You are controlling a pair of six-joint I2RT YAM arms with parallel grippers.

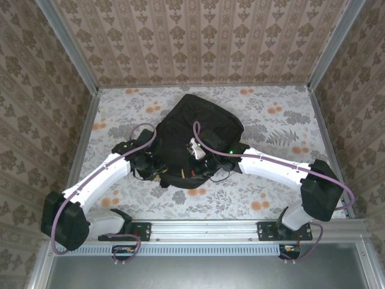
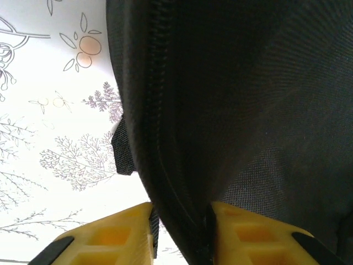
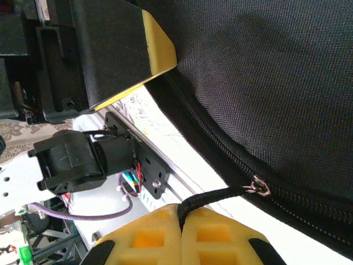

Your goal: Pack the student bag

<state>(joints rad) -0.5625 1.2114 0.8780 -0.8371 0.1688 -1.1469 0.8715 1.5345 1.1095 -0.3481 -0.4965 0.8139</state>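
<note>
The student bag [image 1: 198, 129] lies mid-frame on the flowered table [image 1: 289, 120]. Bare cloth lies open to its left, right and upper side, out to the patterned walls [image 1: 198, 36]. At the bag's lower edge, the left gripper [image 2: 181, 221] is closing around the zipper seam [image 2: 165, 110]. The right gripper [image 3: 182, 221] is clamped on the pull cord [image 3: 218, 194], which runs to the zipper slider [image 3: 259, 187]. The bag's inside is hidden.

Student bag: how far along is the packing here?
Done: the student bag lies flat mid-table; its contents cannot be seen. In hand: left gripper nothing yet, still closing around the zipper seam, right gripper is shut on the zipper pull cord. Left: running the zipper, likely.
</note>
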